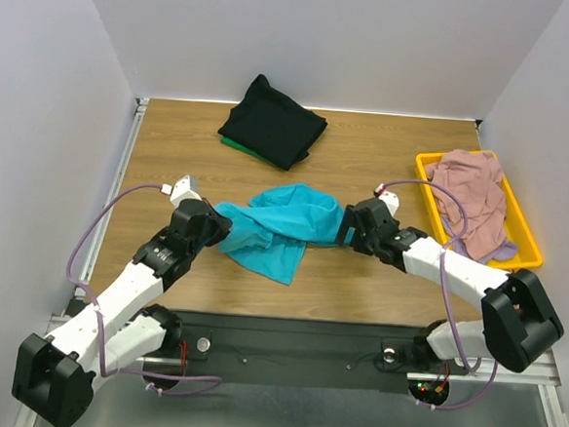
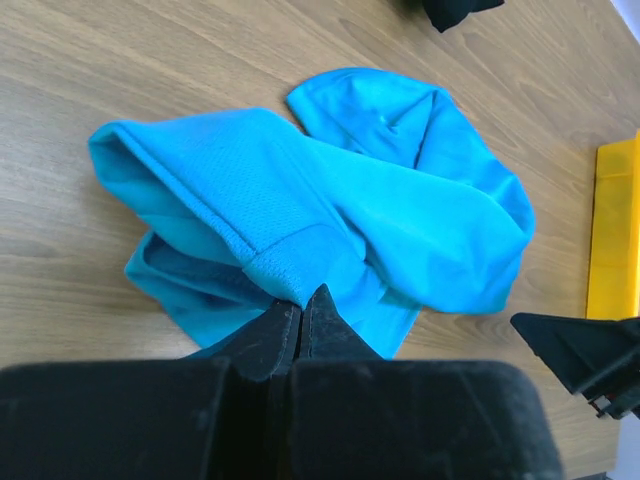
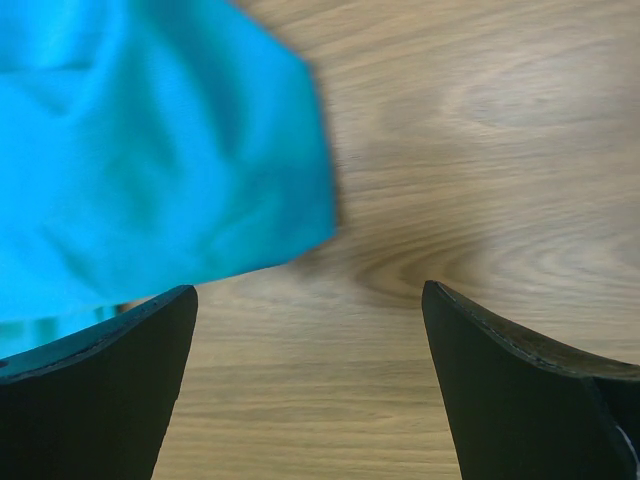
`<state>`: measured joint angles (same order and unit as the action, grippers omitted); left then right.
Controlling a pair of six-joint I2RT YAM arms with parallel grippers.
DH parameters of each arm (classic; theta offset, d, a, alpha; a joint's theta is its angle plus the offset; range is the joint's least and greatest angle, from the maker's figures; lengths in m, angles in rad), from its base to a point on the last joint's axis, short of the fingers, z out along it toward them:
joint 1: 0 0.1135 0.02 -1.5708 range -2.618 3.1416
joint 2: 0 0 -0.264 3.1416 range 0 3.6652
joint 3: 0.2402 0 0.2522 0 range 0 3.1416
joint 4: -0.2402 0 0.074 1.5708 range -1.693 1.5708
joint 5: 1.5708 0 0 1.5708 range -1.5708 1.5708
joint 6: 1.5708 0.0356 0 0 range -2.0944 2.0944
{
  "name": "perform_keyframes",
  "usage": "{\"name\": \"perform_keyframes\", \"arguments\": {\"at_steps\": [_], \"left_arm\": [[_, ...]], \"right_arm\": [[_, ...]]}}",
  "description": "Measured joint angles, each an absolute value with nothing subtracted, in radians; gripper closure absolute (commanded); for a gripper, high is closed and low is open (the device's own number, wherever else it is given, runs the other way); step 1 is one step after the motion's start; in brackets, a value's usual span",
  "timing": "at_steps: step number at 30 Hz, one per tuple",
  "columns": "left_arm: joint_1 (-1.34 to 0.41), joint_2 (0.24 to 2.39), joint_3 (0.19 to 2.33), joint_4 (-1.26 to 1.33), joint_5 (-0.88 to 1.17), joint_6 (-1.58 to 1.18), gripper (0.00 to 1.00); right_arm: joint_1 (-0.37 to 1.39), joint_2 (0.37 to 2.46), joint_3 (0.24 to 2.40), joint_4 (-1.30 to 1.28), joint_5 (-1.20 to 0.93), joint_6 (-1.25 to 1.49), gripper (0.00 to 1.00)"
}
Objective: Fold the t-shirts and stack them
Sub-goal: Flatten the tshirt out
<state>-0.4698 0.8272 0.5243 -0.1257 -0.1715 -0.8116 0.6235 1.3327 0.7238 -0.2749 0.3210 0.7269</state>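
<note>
Left wrist — teal t-shirt (image 2: 380, 200), left pincer (image 2: 300, 305) gripping hem

**Site:** robot laboratory, single test cell.

**Enclosure:** plain white panels (image 1: 316, 40) stood on three sides.

**Work surface:** one wood-grain counter (image 1: 385, 172), edged by a bare metal rail (image 1: 121, 173).

**Fixtures:**
- The left arm (image 1: 122, 295) and right arm (image 1: 456, 270), both white and black, were bolted to a black plate (image 1: 295, 349) at the near edge.
- Purple cables (image 1: 95, 222) looped loose from the arms.
- A small board (image 1: 428, 390) showed red and green lights.

**Goods on the counter:** a teal t-shirt (image 1: 278, 233), a black t-shirt (image 1: 271, 125), a yellow tray (image 1: 530, 240).
</note>
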Motion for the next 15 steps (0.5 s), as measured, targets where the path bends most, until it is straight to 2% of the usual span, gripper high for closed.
{"name": "perform_keyframes", "arguments": {"at_steps": [8, 10, 12, 15], "left_arm": [[-0.470, 0.842, 0.529, -0.155, -0.173, -0.802, 1.00], [-0.470, 0.844, 0.531, -0.156, -0.173, -0.801, 1.00], [-0.470, 0.844, 0.535, -0.157, -0.175, -0.801, 1.00], [-0.470, 0.844, 0.544, -0.163, -0.182, -0.800, 1.00]], "right_arm": [[0.595, 1.447, 0.757, -0.292, 0.334, 0.726, 0.16], [0.595, 1.500, 0.780, -0.284, 0.331, 0.717, 0.32], [0.595, 1.527, 0.794, -0.278, 0.322, 0.711, 0.68], [0.594, 1.568, 0.816, -0.262, 0.310, 0.697, 0.98]]}}
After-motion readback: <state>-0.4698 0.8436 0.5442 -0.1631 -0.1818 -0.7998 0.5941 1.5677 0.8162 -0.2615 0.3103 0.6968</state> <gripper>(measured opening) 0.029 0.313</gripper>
